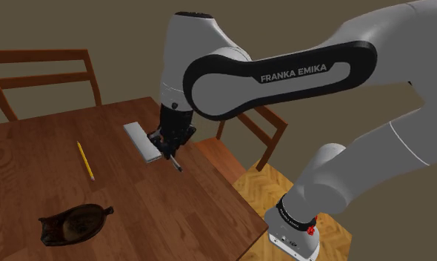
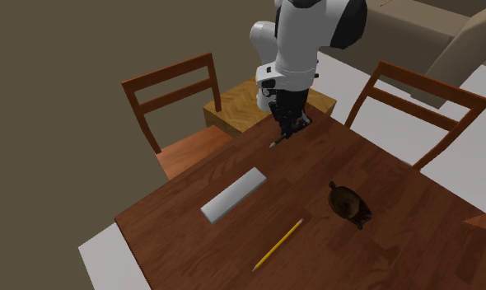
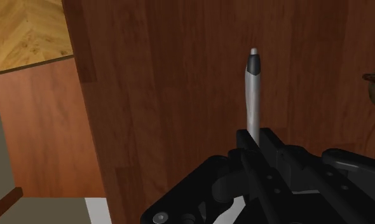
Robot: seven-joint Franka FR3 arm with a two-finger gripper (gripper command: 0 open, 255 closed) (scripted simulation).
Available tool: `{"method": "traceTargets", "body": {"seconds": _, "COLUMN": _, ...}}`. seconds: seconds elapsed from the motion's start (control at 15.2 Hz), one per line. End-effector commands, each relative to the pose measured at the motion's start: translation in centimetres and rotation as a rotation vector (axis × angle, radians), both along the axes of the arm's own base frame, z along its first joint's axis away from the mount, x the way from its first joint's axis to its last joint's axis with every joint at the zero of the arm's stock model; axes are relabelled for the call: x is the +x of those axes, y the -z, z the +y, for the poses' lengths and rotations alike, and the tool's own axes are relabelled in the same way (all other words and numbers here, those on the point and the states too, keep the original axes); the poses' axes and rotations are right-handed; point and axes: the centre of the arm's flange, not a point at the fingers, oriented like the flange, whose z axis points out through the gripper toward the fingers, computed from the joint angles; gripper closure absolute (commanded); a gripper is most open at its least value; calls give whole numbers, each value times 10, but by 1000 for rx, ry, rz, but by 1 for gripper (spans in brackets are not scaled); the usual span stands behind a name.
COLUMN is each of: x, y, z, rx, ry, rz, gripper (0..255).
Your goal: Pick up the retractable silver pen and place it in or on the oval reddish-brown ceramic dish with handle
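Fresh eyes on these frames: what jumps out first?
The black gripper shut on the silver pen, close to the table edge by the stand. Then the dark brown dish, empty, at the shoulder view's lower left. A grey block lies beside the gripper, a yellow pencil nearer the dish.

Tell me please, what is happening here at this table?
A white arm holds a silver pen in its black tool, which is shut on it near the table's edge. The brown dish, where the pen should go, lies apart from them. A yellow pencil and a grey block lie on the table too.
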Motion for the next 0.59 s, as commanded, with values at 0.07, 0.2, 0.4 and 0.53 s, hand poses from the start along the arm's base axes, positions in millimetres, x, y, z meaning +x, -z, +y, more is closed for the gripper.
{"method": "traceTargets", "body": {"seconds": 0.07, "x": 3, "y": -5, "z": 26, "rx": 0, "ry": 0, "rz": 0, "gripper": 255}}
{"method": "traceTargets", "body": {"seconds": 0.2, "x": 7, "y": -6, "z": 52, "rx": 0, "ry": 0, "rz": 0, "gripper": 255}}
{"method": "traceTargets", "body": {"seconds": 0.4, "x": 13, "y": -8, "z": 92, "rx": 0, "ry": 0, "rz": 0, "gripper": 255}}
{"method": "traceTargets", "body": {"seconds": 0.53, "x": 16, "y": -9, "z": 118, "rx": 0, "ry": 0, "rz": 0, "gripper": 255}}
